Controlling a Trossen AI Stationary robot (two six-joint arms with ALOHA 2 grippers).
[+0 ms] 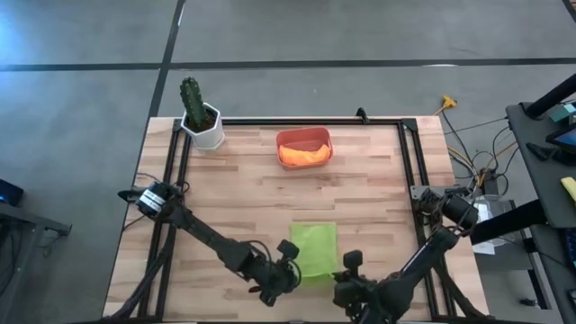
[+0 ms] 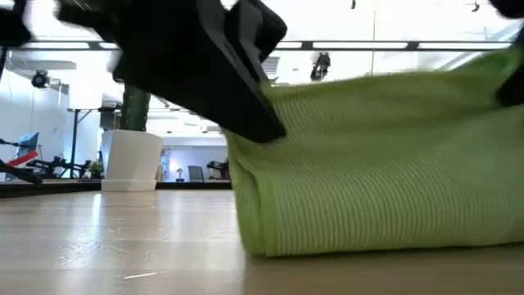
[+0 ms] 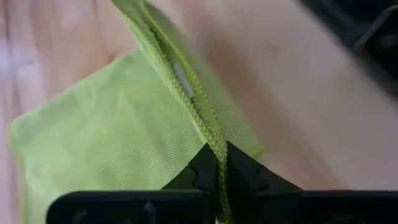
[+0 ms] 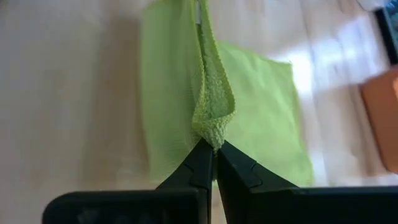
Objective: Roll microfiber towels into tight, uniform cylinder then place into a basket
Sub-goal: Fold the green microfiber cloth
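towels: two, orange towel (image 1: 303, 155) in basket (image 1: 304, 137), green towel (image 1: 314, 249) flat between grippers
left gripper (image 3: 217, 163): pinched closed on green edge
right gripper (image 4: 214, 151): pinched closed on the opposite corner

surface: pale wood-plank table (image 1: 243, 193) with black frame rails | upper left: white pot with a cactus (image 1: 203, 121) | upper centre: red basket (image 1: 304, 137), orange towel (image 1: 304, 155) inside | lower centre: lime green towel (image 1: 314, 247)
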